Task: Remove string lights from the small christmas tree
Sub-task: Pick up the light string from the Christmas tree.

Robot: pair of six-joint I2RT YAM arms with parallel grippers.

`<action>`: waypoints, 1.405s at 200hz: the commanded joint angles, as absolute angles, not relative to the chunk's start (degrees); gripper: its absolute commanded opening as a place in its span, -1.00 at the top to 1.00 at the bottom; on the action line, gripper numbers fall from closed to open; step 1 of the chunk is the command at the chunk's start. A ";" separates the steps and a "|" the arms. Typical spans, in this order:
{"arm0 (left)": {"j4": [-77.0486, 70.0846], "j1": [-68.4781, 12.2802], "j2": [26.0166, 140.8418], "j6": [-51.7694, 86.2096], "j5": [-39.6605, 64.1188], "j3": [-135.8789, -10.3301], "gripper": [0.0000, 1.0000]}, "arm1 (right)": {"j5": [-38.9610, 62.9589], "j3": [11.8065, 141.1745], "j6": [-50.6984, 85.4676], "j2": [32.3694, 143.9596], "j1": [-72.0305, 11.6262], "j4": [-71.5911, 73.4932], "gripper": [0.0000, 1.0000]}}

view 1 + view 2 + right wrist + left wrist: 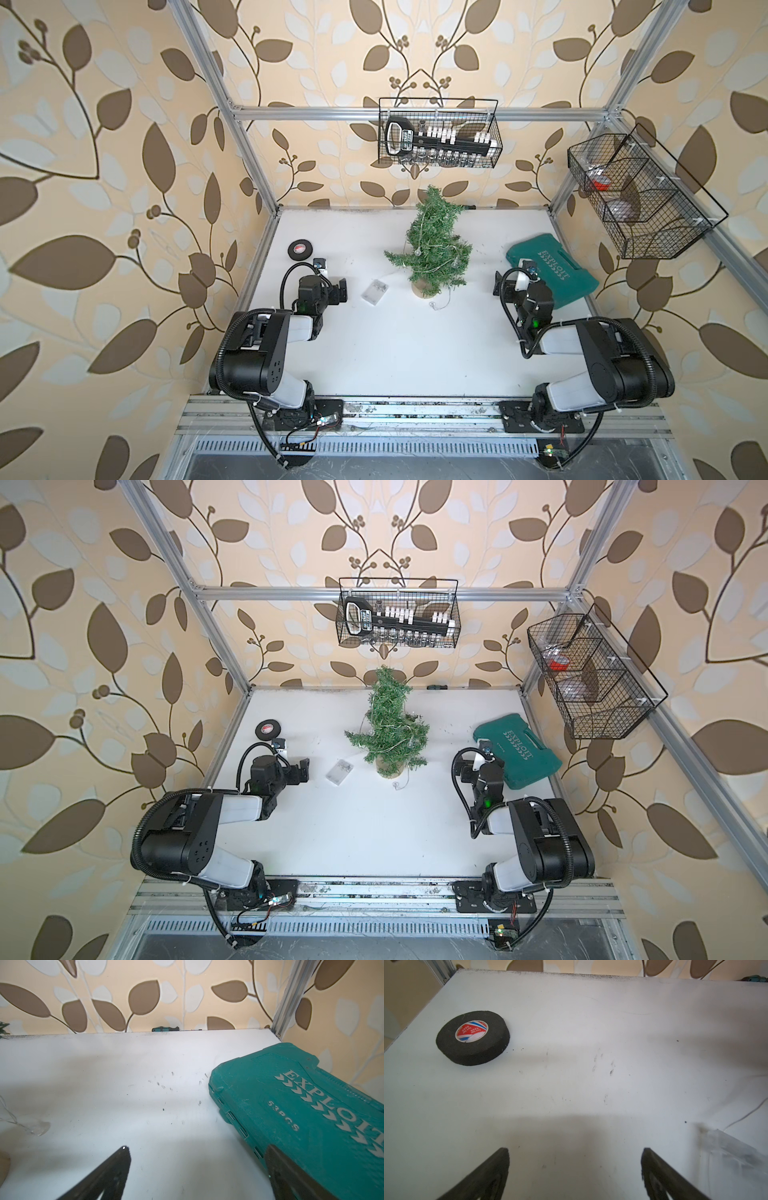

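Observation:
The small christmas tree [432, 245] [390, 725] stands upright on its tan base at the back middle of the white table. The string lights [417, 252] [409, 742] are wound through its branches. Their clear battery box [374, 292] [339, 769] [733, 1151] lies on the table left of the tree, and a loose end bulb [432, 305] [396, 786] [39, 1128] lies in front of the base. My left gripper [328, 279] [291, 760] [575, 1150] is open and empty, just left of the battery box. My right gripper [519, 278] [478, 760] [197, 1148] is open and empty, right of the tree.
A black tape roll [300, 250] [473, 1038] lies at the back left. A green tool case [552, 274] [301, 1115] lies beside my right gripper. A screwdriver [166, 1028] rests at the back edge. Wire baskets [440, 133] [640, 195] hang on the frame.

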State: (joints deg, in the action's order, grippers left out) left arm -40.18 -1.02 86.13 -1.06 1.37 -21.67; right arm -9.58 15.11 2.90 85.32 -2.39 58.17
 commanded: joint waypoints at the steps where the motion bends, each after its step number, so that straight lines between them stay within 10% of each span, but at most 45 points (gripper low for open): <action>1: -40.87 -0.46 85.78 -1.04 2.43 -22.96 -0.98 | -8.94 15.44 2.37 85.61 -2.37 59.35 -1.00; 252: -40.33 -0.35 86.30 -0.97 2.50 -23.58 -0.98 | -8.43 15.45 2.37 85.33 -2.08 59.35 -1.00; 281: -40.70 -0.36 85.44 -0.97 2.33 -22.98 -0.98 | -9.79 23.84 1.67 78.47 -3.35 38.81 -0.99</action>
State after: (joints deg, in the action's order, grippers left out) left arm -40.03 -1.02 86.13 -1.06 1.37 -21.67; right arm -9.19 16.16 2.66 83.96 -2.46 54.24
